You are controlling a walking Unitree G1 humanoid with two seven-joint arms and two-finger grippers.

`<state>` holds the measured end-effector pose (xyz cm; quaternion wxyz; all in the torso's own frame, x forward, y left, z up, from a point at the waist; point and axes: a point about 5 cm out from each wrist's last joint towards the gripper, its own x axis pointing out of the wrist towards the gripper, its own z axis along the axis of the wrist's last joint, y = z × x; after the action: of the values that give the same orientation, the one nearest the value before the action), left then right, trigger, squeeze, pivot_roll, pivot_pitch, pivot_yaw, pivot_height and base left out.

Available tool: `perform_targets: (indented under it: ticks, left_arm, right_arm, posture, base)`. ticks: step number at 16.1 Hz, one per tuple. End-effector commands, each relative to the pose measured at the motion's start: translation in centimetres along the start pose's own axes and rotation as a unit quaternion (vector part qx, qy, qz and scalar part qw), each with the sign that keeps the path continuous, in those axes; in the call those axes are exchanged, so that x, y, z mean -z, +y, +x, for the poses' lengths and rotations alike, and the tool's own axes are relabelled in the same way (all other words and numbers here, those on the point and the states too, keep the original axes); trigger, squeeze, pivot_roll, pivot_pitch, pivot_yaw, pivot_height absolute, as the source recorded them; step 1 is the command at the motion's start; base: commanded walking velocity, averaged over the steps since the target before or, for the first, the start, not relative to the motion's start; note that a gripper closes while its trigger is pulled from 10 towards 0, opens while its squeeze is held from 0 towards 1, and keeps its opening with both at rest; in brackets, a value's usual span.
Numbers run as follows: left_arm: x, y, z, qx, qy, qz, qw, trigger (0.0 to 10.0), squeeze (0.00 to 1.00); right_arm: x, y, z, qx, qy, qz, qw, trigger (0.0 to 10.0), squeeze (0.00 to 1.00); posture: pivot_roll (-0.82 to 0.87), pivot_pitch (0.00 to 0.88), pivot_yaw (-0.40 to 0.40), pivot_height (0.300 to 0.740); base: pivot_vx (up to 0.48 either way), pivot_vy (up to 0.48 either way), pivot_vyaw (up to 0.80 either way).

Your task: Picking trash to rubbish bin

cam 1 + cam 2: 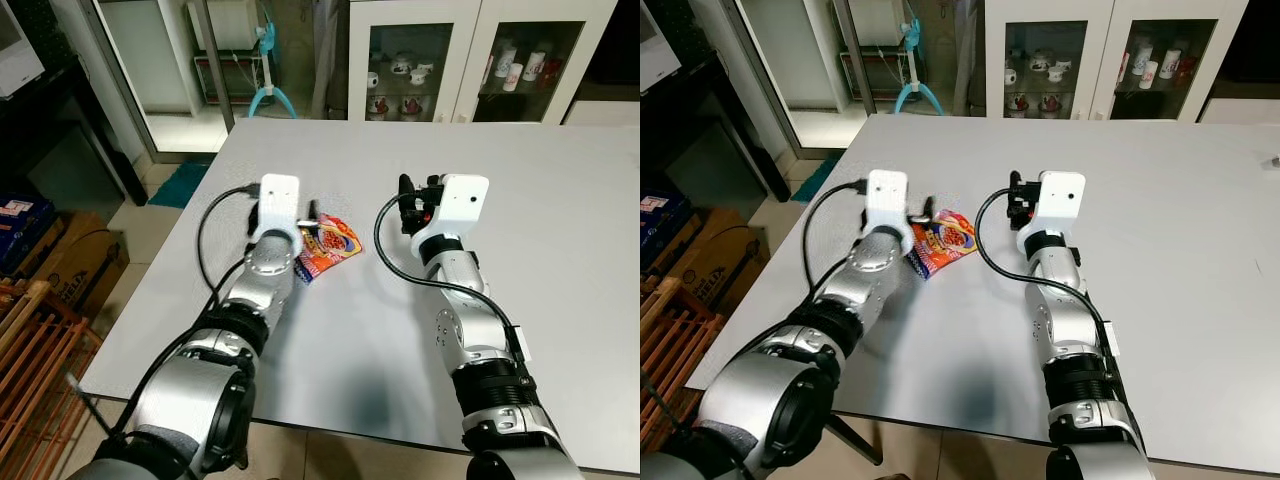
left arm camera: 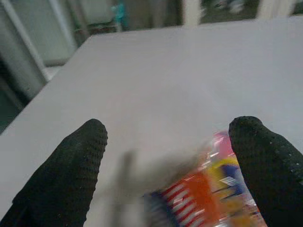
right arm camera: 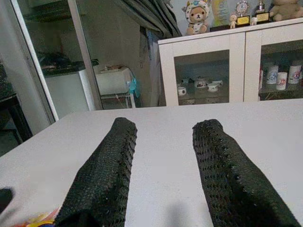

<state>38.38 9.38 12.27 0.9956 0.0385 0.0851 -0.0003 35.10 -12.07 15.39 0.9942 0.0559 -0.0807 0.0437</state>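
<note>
A crumpled snack wrapper (image 1: pixel 328 248), red, orange and blue, lies on the grey table (image 1: pixel 560 250) near its left side. My left gripper (image 2: pixel 168 137) hovers right over it, open, with the wrapper (image 2: pixel 208 198) low between the two wide-spread fingers (image 2: pixel 71 165) and untouched. One black finger (image 1: pixel 312 209) shows beside the white wrist block. My right gripper (image 3: pixel 163 127) is held above the table to the right of the wrapper, open, nothing between its fingers (image 3: pixel 109 165). A corner of the wrapper (image 3: pixel 40 220) peeks in at the edge of the right wrist view.
A white cabinet (image 1: pixel 470 60) with glass doors and cups stands behind the table. Cardboard boxes (image 1: pixel 75 265) and a wooden crate (image 1: pixel 30 350) sit on the floor to the left. The table's near edge (image 1: pixel 330 430) runs below my arms.
</note>
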Motion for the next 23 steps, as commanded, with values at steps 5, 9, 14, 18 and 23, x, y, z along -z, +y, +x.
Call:
perform_targets:
  ticks: [5,9,14,18,23]
  left_arm:
    - [2.4,2.5,-0.3,-0.048,0.052,-0.025,0.997,10.0,0.0]
    - [3.7,1.5,-0.6,-0.001,0.095,-0.106,0.99,10.0,0.0]
    - [3.6,0.1,-0.7,0.058,0.1,-0.095,0.989,10.0,0.0]
    - [3.2,-0.8,-0.7,0.085,0.095,-0.081,0.989,0.0,0.0]
    - [2.9,-0.9,-0.6,0.093,0.088,-0.084,0.988,0.0,0.0]
  right_arm:
    - [-0.3,0.3,0.2,-0.003,-0.002,0.002,1.0,10.0,0.0]
    - [-0.3,0.3,0.2,-0.005,-0.003,0.002,1.0,10.0,0.0]
    - [-0.3,0.4,0.2,-0.003,-0.003,0.002,1.0,10.0,0.0]
    - [-0.3,0.4,0.1,-0.002,-0.004,0.003,1.0,10.0,0.0]
    - [-0.3,0.4,0.1,-0.002,-0.004,0.003,1.0,10.0,0.0]
  posture:
    - [-0.03,0.0,0.09,0.74]
    - [-0.03,0.0,0.09,0.74]
    - [-0.04,0.0,0.095,0.74]
    - [-0.04,0.0,0.099,0.74]
    - [-0.04,0.0,0.095,0.74]
  base:
    - [0.0,0.0,0.0]
    - [0.0,0.0,0.0]
    - [0.0,0.0,0.0]
    - [0.0,0.0,0.0]
    - [0.0,0.0,0.0]
